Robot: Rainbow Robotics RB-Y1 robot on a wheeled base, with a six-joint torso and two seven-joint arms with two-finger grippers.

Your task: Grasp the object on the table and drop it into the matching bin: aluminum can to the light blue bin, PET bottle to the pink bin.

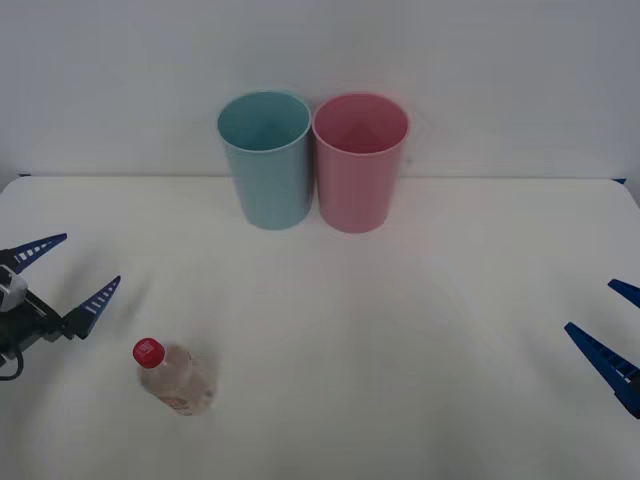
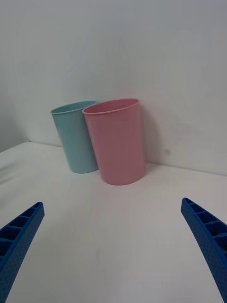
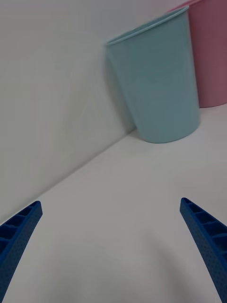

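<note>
PET bottle: small, clear plastic, red screw cap, label too blurred to read. It stands upright on the white table, near-left area, just beside the left gripper but not touching. Left gripper: blue ribbed fingers spread wide, holding nothing. Right gripper at the table's right edge, also wide open and empty. Light blue bin and pink bin: smooth tapered cups, upright, side by side at the back, apparently touching.
</note>
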